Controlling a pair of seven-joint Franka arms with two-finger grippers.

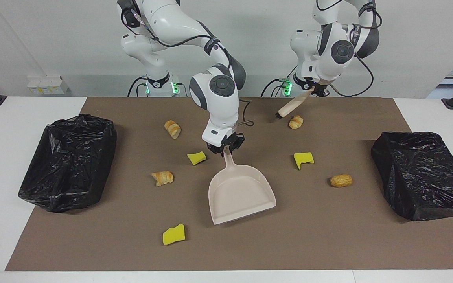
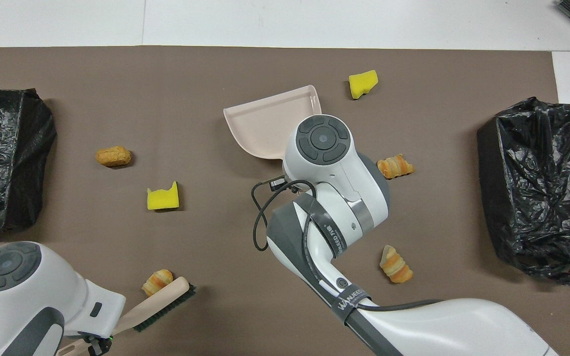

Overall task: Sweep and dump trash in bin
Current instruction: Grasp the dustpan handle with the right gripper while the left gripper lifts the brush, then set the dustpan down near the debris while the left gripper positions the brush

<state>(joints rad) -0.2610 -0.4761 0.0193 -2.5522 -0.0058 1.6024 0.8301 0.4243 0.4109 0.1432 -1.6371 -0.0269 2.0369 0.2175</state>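
right gripper [image 1: 225, 150] gripping dustpan [image 1: 240, 193] handle, left gripper [image 1: 318, 91] holding brush [image 1: 291, 108]

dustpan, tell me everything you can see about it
The dustpan is pale beige, plastic-looking, with a wide flat scoop, low raised walls and a slim straight handle. It holds no trash. The right gripper is shut on the handle's end. The scoop sits mid-mat, turned at an angle, its open mouth pointing away from the robots; whether its lip touches the mat is unclear.

Dustpan [image 1: 242, 190] lies mid-mat [image 1: 328, 243], between two bags [image 1: 69, 161] at the ends.
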